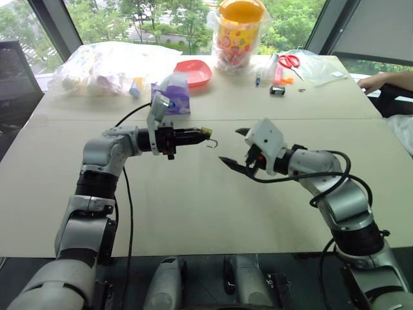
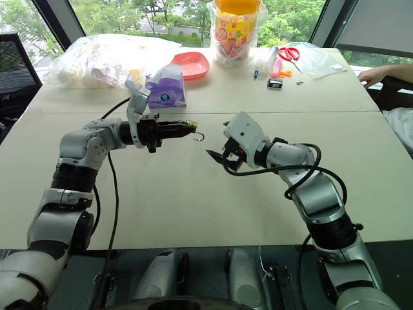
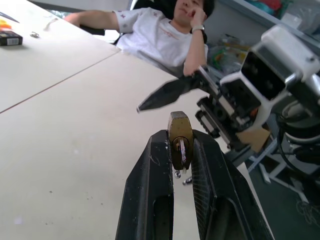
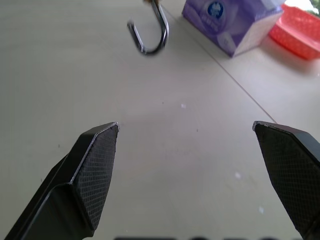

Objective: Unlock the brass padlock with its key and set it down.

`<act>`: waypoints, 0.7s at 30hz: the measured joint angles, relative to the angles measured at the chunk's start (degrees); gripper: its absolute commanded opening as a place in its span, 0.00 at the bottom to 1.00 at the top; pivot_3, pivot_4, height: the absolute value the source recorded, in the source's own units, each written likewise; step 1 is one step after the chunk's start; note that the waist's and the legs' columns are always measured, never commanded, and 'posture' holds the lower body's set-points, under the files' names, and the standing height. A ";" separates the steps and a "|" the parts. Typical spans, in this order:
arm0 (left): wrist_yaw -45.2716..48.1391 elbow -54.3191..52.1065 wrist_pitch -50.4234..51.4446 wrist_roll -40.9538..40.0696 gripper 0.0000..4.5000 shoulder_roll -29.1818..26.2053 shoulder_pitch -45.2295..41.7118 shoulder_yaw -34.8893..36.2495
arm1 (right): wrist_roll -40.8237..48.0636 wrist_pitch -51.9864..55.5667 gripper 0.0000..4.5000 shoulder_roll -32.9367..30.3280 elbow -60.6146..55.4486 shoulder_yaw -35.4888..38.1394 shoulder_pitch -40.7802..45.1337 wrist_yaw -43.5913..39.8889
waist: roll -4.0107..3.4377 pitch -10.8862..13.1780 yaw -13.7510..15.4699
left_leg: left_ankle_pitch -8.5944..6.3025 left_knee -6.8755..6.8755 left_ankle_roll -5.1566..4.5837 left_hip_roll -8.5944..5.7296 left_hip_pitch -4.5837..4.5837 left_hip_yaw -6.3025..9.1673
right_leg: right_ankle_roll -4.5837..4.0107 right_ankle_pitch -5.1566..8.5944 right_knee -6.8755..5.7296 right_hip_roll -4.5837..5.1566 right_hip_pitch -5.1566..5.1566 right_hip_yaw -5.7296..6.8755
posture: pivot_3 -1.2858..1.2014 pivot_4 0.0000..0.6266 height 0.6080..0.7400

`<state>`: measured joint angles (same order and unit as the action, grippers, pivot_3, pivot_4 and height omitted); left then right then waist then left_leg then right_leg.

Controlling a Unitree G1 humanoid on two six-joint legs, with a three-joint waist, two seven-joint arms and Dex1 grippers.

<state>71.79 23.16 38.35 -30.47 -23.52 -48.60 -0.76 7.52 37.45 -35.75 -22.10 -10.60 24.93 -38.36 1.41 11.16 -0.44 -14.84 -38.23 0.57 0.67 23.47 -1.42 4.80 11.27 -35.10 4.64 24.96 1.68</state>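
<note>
At table's far edge: plastic bag [image 1: 242, 32] holding yellow-lidded jar [image 1: 240, 29].

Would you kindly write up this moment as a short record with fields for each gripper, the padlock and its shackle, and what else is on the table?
left gripper: shut on the brass padlock, held above the table
shackle: swung open, hanging free below the lock body
right gripper: open, empty, facing the padlock, apart from it
key: cannot tell
far side of table: purple tissue pack, red tray, scissors, yellow-lidded jar
bystander: person seated at the table's edge
</note>
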 measured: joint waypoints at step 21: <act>-17.71 27.01 6.15 6.52 0.60 14.56 -5.80 1.86 | 12.06 11.00 1.00 -10.11 -13.11 7.85 -8.04 -5.73 | 0.03 0.01 1.15 | -0.01 -0.01 0.00 0.04 -0.01 0.08 | 0.02 0.02 0.04 -0.05 -0.04 0.07 | 0.52 0.24 1.00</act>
<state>54.08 50.16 44.50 -23.95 -8.96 -54.40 1.10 19.58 48.45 -45.85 -35.21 -2.75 16.90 -44.08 1.43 11.17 0.71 -14.84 -38.24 0.57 0.71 23.46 -1.34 4.82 11.29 -35.06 4.60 24.92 1.74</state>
